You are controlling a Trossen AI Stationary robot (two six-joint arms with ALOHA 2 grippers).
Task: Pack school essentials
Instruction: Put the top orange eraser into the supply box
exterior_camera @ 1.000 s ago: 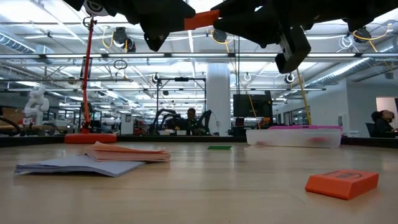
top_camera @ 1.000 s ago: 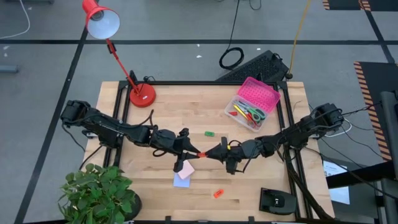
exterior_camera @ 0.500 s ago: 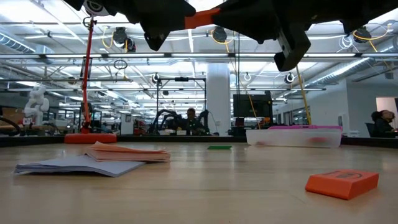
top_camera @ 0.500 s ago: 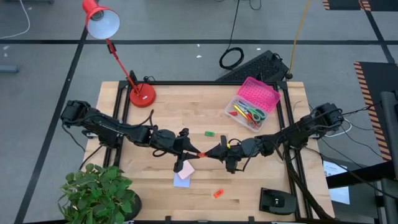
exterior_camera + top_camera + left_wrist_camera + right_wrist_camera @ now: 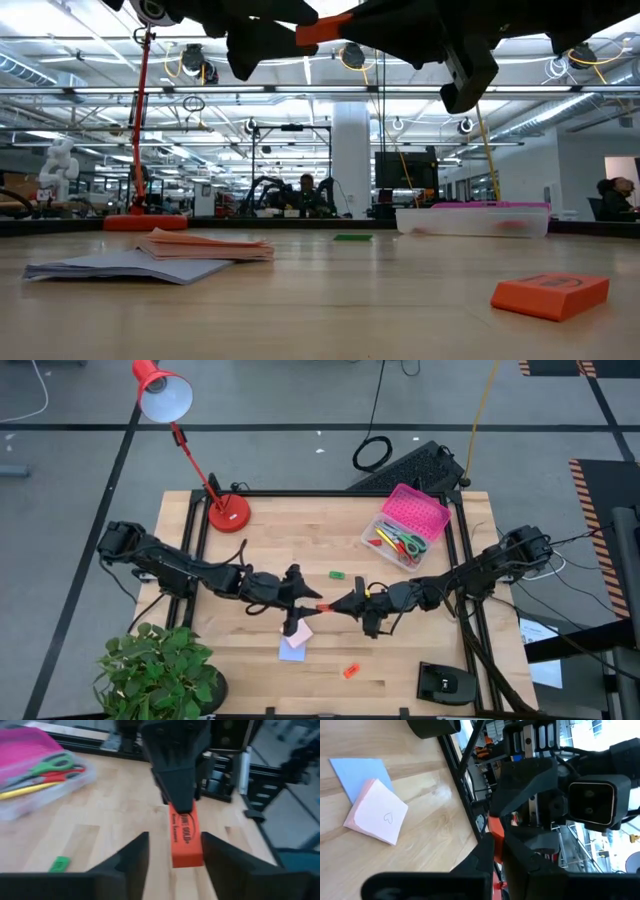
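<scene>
An orange eraser [image 5: 323, 606] hangs in the air above the table's middle. My right gripper [image 5: 336, 607] is shut on it. My left gripper [image 5: 305, 598] faces it from the left, open. Its two fingers [image 5: 131, 862] stand on either side of the eraser's free end [image 5: 187, 852]. On the table lie a pink sticky pad [image 5: 298, 629] overlapping a lavender one [image 5: 291, 651], a green eraser [image 5: 337, 574] and a second orange eraser [image 5: 350, 671]. My right gripper pinches the eraser's right-hand end [image 5: 180, 811] between its two fingers, coming level from the table's right and lying along the eraser. The eraser sticks out level toward my left gripper, clear of the table. My left gripper: whether one finger touches the eraser, I cannot tell.
A clear box [image 5: 396, 540] with a pink lid [image 5: 416, 510] stands at the far right, with scissors and pens inside. A red lamp [image 5: 228, 512] stands at the far left, a plant [image 5: 160, 672] at the near left, a black device [image 5: 445, 682] at the near right.
My left gripper has opened and let go of the orange eraser. The eraser has stayed in the air, in my right gripper.
</scene>
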